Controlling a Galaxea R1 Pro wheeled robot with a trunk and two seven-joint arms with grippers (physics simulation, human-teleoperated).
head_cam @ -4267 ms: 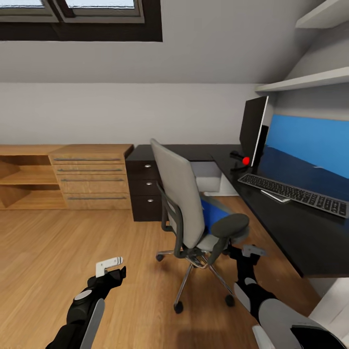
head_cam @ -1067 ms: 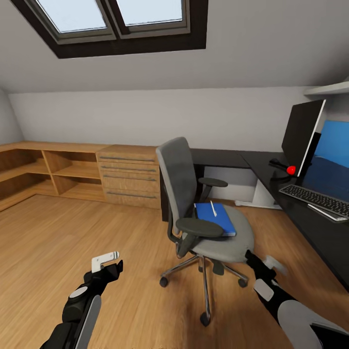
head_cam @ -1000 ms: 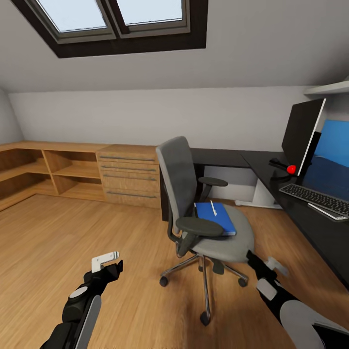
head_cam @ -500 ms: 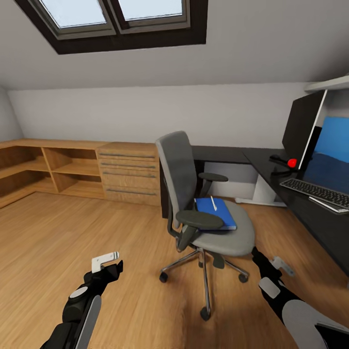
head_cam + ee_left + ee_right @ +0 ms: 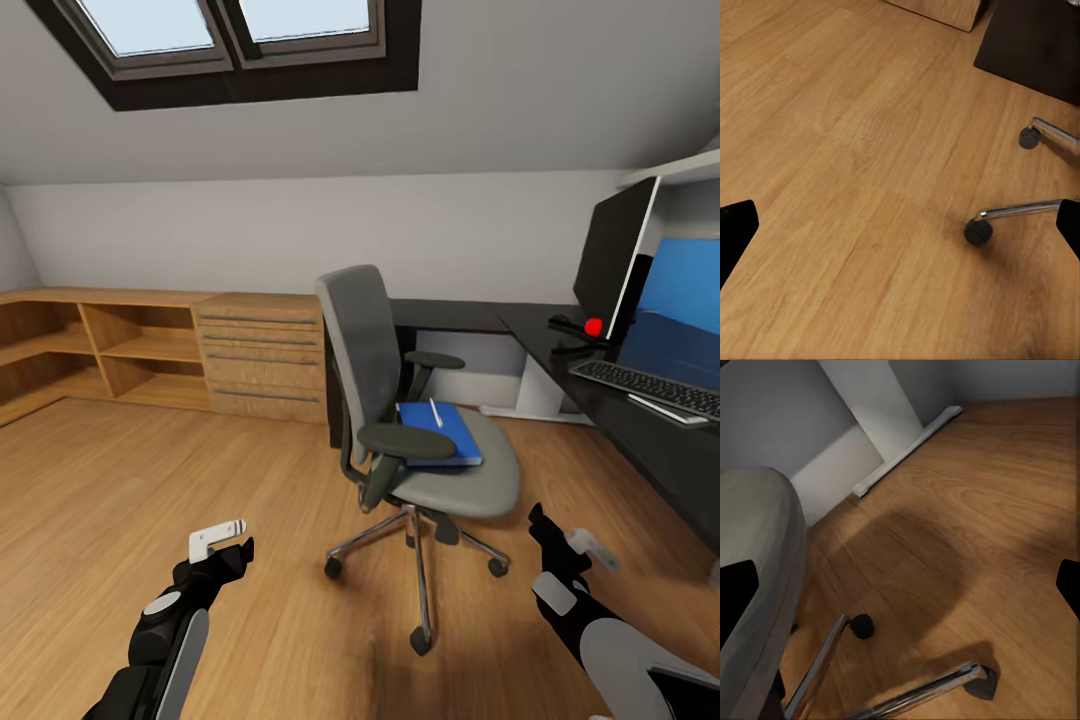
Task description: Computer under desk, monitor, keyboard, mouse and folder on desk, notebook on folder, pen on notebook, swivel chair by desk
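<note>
The swivel chair point(image 5: 415, 420) stands on the wood floor point(image 5: 150, 480) between the two grippers and beyond their fingertips. On its seat lies the folder point(image 5: 440, 434), flat, with the pen point(image 5: 435, 412) resting on top. Whether a notebook lies between the two cannot be told.

The left gripper point(image 5: 225, 540) hangs low over bare floor, to the left of the chair. Its fingers point(image 5: 736, 229) stand wide apart at the edges of the left wrist view, with nothing between them; chair casters point(image 5: 977, 232) lie ahead of them.

The right gripper point(image 5: 570, 540) hangs just right of the chair base. Its fingers point(image 5: 736, 585) are likewise spread wide and empty, with the seat edge beside one finger and a white desk leg point(image 5: 881, 412) ahead.

The desk point(image 5: 600, 400) runs beyond the right gripper. It carries the monitor point(image 5: 610, 260) and the keyboard point(image 5: 650, 385), the keyboard nearer the gripper. The cabinet shelves point(image 5: 100, 350) beyond the left gripper look empty. No legible writing is visible.
</note>
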